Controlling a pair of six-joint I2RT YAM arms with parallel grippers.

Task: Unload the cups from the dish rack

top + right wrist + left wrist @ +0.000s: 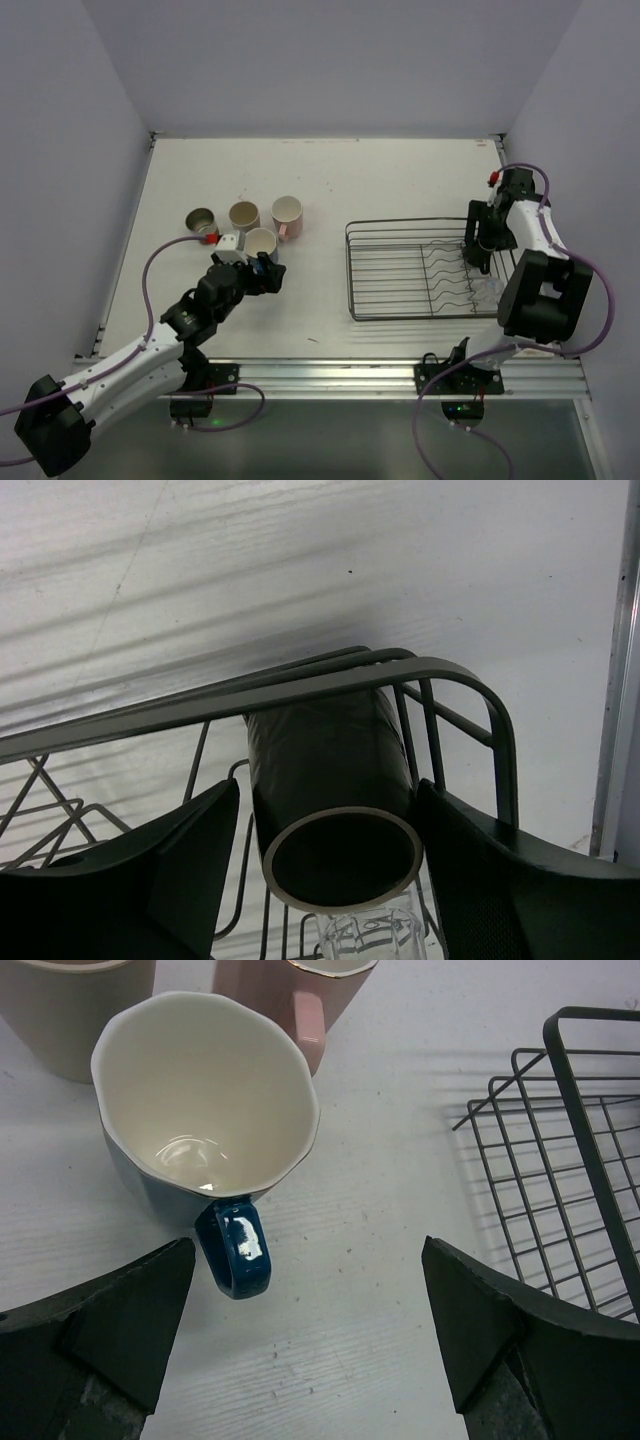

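Observation:
Four cups stand on the table left of the dish rack (425, 268): a dull beige-grey cup (202, 220), a beige cup (244, 215), a pink cup (288, 214) and a blue cup (260, 243). My left gripper (310, 1245) is open and empty just in front of the blue cup (205, 1110), whose handle (235, 1250) lies near my left finger. My right gripper (330, 790) is in the rack's far right corner. Its jaws stand on either side of the dark brown cup (335, 780), which lies tilted under the rack's rim with a thin gap on the left side.
A clear glass (370, 935) sits in the rack just below the dark cup; it also shows in the top view (487, 290). The rack's left end (570, 1160) is to the right of my left gripper. Walls close the table on three sides.

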